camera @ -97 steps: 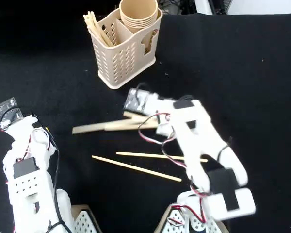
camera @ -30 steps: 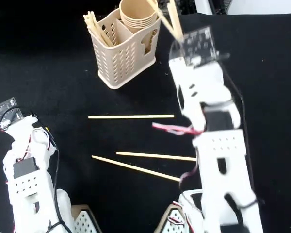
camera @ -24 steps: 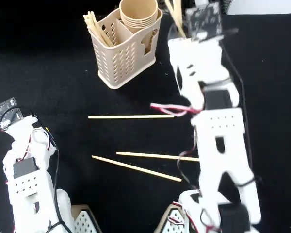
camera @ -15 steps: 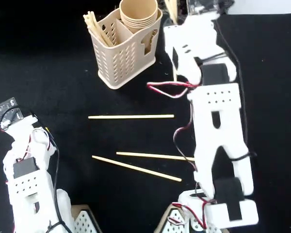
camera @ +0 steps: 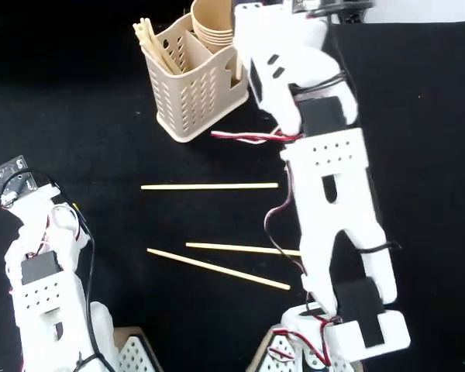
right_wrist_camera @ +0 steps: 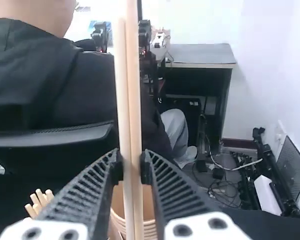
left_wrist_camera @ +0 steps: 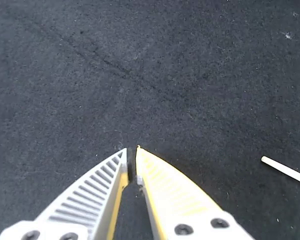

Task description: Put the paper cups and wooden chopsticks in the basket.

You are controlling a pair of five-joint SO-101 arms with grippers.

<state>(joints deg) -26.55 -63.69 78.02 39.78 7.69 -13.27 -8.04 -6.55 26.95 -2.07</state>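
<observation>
My right gripper is shut on a pair of wooden chopsticks, held upright just above the stacked paper cups. In the high view the right arm stretches to the far edge, over the beige basket, which holds the paper cups and several chopsticks. Three single chopsticks lie on the black cloth: one mid-table and two nearer the arm bases. My left gripper is shut with nothing in it, low over the cloth at the near left.
The left arm is folded at the front left corner. One chopstick end shows beside the left gripper. Behind the table are a chair, a seated person, a desk and cables.
The right arm lifted the chopstick pair off the table, carried it to the far edge, then swung left over the basket's cups. One chopstick stayed mid-table. The left arm kept still.
</observation>
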